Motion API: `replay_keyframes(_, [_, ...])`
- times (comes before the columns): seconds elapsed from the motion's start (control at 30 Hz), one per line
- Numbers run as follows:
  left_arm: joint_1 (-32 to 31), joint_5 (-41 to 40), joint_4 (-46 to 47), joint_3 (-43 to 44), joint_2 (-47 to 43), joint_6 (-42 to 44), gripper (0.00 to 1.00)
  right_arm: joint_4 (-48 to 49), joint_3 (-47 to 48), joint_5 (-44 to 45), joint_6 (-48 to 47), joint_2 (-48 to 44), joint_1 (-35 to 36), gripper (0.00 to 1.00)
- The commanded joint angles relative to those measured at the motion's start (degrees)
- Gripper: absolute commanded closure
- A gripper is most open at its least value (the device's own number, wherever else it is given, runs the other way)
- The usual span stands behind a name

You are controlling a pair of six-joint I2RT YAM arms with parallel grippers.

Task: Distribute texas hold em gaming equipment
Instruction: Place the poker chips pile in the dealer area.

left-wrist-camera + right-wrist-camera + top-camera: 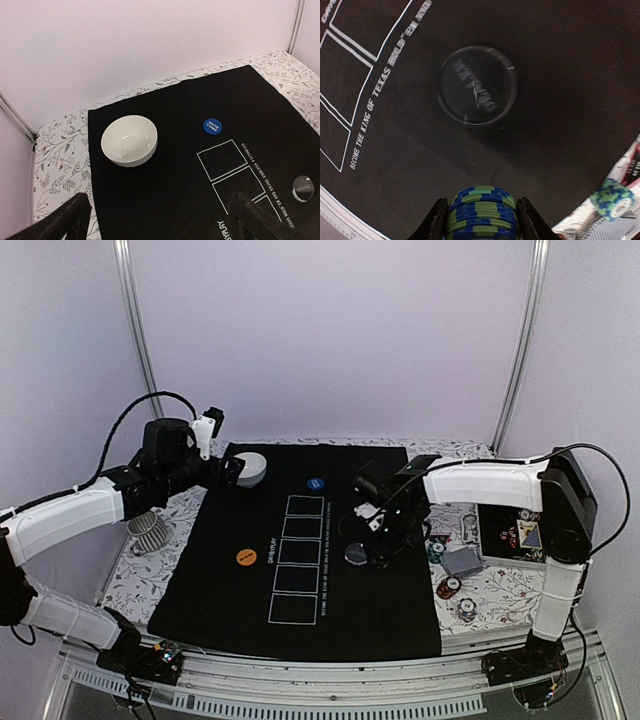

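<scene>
Over black mat, toward its right edge: holding chip stack pinched in right pincer, beside black disc; left pincer spread near bowl. Next, probably: lowering level, releasing cleanly.

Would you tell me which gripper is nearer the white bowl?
Left. The left gripper sits beside the white bowl; the right gripper is across the mat, gripping a chip stack.

White bowl sits on the black mat.
</scene>
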Motion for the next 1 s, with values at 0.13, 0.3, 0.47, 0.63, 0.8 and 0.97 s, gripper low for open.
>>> replay_keyframes(0.13, [-0.58,-0.12,1.64,-0.63,0.33,0.50,0.02,3.60,-2.93,-0.54,1.08,4.28,1.85,0.97])
replay_keyframes(0.3, [-0.52,-0.20,1.62,-0.64,0.36,0.60,0.02,3.31,-4.16,2.27,1.62,5.54,0.27,0.98])
replay_keyframes(0.47, [-0.54,-0.17,1.62,-0.64,0.33,0.60,0.02,5.48,-4.60,2.89,2.25,5.20,-0.90,0.98])
replay_keyframes(0.63, [-0.54,-0.21,1.57,-0.72,0.24,0.68,0.02,6.48,-5.35,3.17,1.83,6.60,-0.96,0.97])
replay_keyframes(0.8, [-0.54,-0.21,1.62,-0.72,0.26,0.68,0.02,6.50,-6.41,4.20,2.37,7.04,-0.89,0.77])
replay_keyframes(0.97, [-0.48,-0.21,1.62,-0.72,0.32,0.73,0.02,5.56,-6.69,5.74,2.85,7.13,-0.92,0.56])
